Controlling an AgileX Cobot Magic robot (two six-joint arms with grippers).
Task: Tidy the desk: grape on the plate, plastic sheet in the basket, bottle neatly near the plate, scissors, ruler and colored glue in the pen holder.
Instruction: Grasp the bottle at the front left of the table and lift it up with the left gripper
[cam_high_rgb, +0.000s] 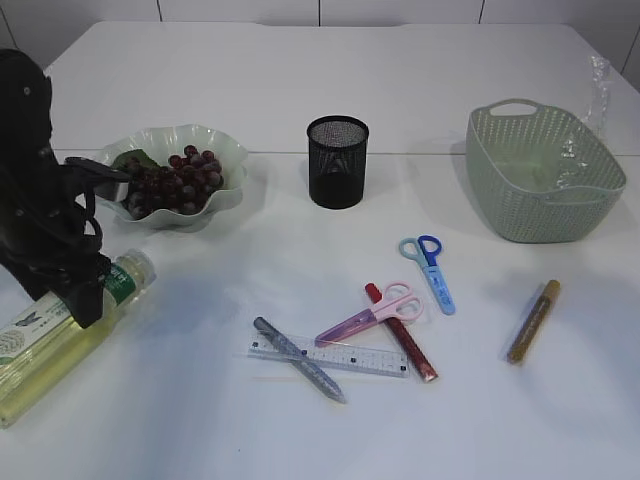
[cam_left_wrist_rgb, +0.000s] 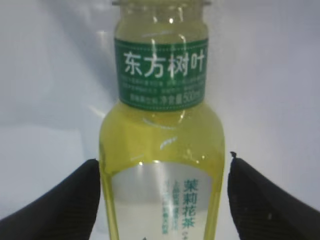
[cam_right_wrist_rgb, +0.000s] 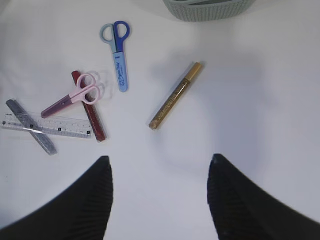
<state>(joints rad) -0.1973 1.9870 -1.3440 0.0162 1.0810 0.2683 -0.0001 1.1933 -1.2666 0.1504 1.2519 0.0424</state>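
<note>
Bottle lying at the tabletop's left edge, long axis running between the parted, unclamped fingers of the left gripper; right gripper open, well apart.

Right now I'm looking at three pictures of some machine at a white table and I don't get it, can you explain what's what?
It's a two-armed robot tidying a desk. One picture looks at the table from the front; the other two come from cameras on each wrist. The left claw straddles a lying green tea bottle, its fingers apart beside it. The right claw hangs open and empty, short of the gold glue pen. Also there: grapes on a plate, a pen holder, a basket, two scissors, a ruler.
</note>
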